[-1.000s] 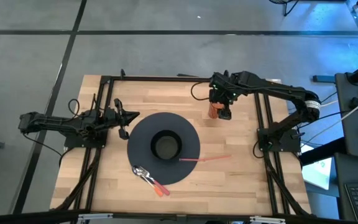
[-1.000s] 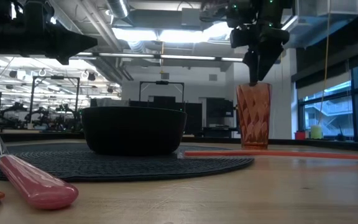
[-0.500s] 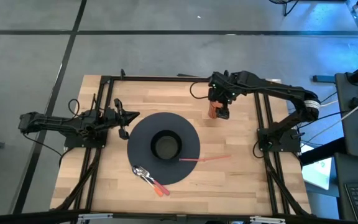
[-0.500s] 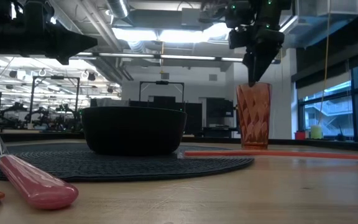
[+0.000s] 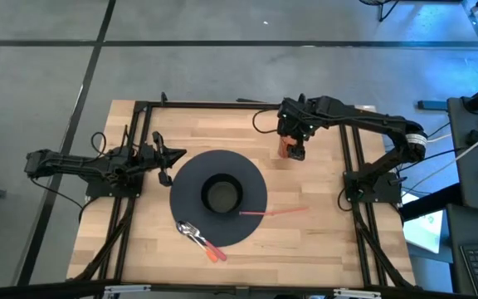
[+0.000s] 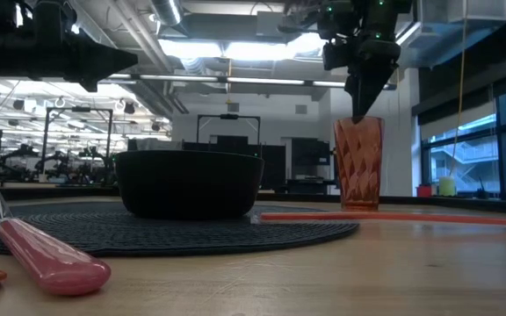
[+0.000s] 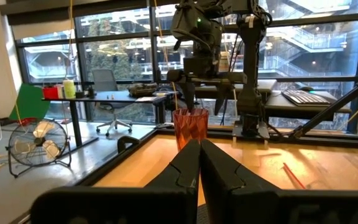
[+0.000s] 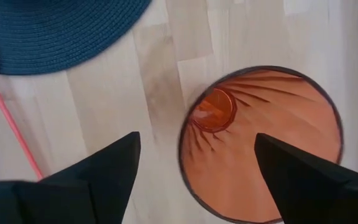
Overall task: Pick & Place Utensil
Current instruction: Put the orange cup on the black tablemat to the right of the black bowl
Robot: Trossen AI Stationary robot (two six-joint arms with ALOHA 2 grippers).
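The utensils [image 5: 201, 240] lie at the mat's [image 5: 191, 178] near edge, well apart from my right gripper [image 5: 295, 150], wide and empty above the far cup [image 6: 357, 162]; dropping here, I risk tipping it, while my left gripper [image 5: 163, 164] waits shut.

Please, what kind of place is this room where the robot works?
Probably a robotics lab or open office, not a home. The wooden table stands in a black frame with two arms mounted. Behind it are desks, a floor fan, and large windows.
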